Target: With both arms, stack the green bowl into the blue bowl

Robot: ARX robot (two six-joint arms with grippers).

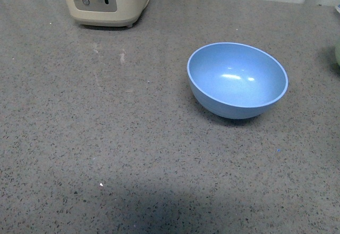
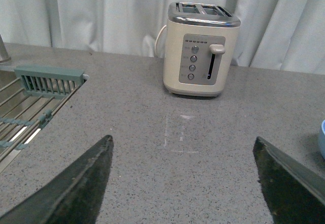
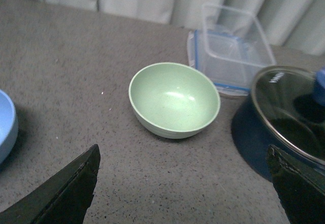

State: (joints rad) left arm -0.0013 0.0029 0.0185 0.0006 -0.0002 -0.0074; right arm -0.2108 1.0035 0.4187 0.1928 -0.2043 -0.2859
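Note:
The blue bowl stands upright and empty on the grey counter, right of centre in the front view; its edge shows in the right wrist view and in the left wrist view. The green bowl stands upright and empty ahead of my right gripper, which is open and empty with its jaws wide apart. A sliver of the green bowl shows at the front view's right edge. My left gripper is open and empty over bare counter. Neither arm shows in the front view.
A cream toaster stands at the back left. A sink with a green rack lies beside the left gripper. A clear plastic container and a dark blue pot with a glass lid stand close to the green bowl.

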